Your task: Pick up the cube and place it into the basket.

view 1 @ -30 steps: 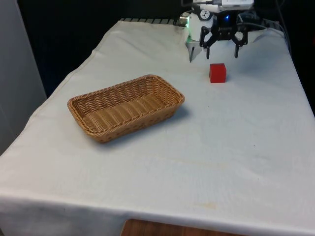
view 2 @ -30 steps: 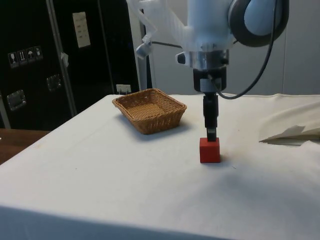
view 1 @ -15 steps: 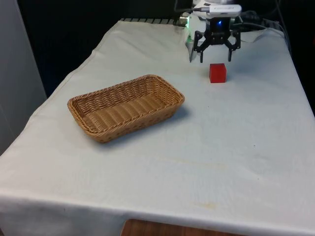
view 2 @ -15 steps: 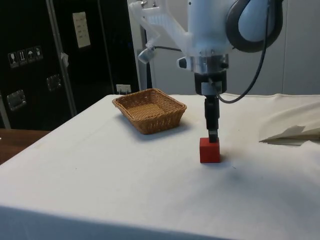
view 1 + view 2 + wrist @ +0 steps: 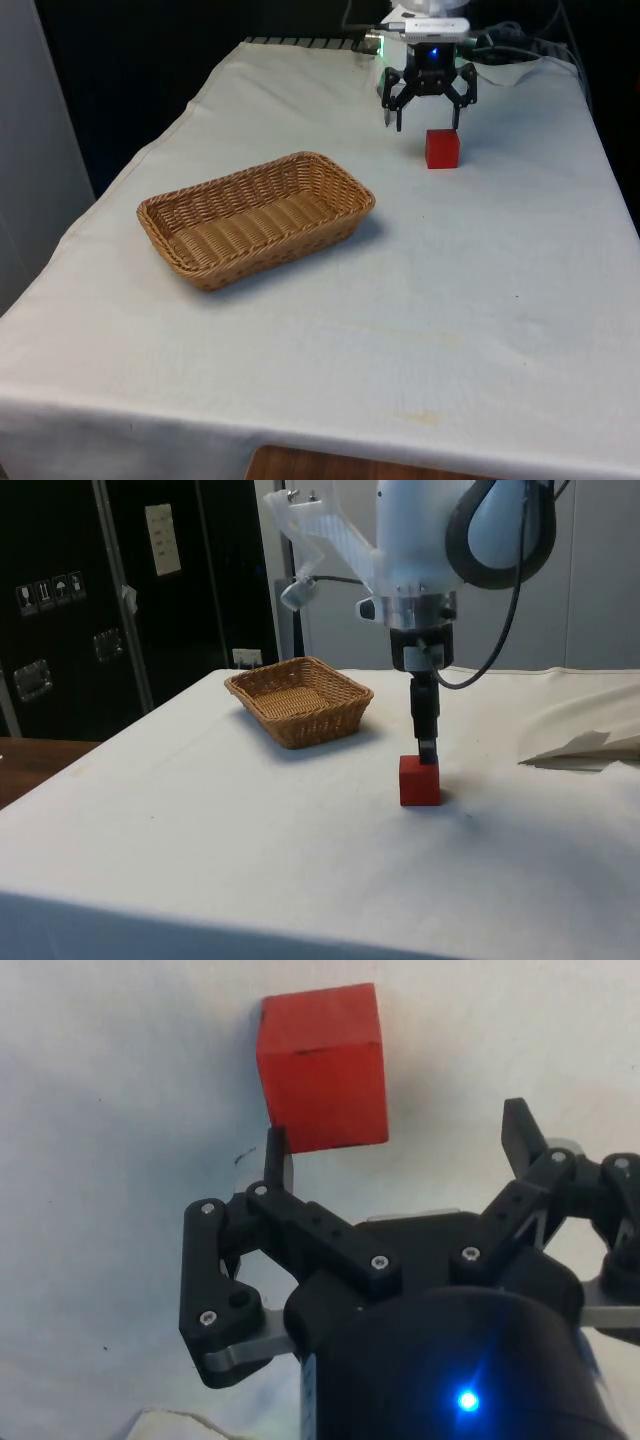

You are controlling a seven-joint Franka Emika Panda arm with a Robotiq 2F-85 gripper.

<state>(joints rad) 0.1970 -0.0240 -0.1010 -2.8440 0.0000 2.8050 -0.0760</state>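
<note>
**Red cube sits on the cloth beneath a spread gripper**

A red cube (image 5: pixel 442 148) rests flat on the white cloth (image 5: pixel 480 300) near the table's far end, towards the front view's right; it stands alone, nothing touching it, and the wrist view shows its top face (image 5: pixel 322 1065) square and bare. Just above and slightly behind it hangs the black gripper (image 5: pixel 429 122), its two fingers held wide apart and gripping nothing; in the side view the fingertips (image 5: pixel 427 752) hover just over the cube's (image 5: pixel 419 781) upper edge; the wrist view shows one finger (image 5: pixel 276 1155) near the cube's side, the other (image 5: pixel 520 1138) well clear of it. A woven wicker basket (image 5: pixel 256 217) lies well apart from the cube, towards the front view's left and nearer the camera; a crumpled fold of cloth (image 5: pixel 585 746) lies beyond the cube in the side view.
</note>
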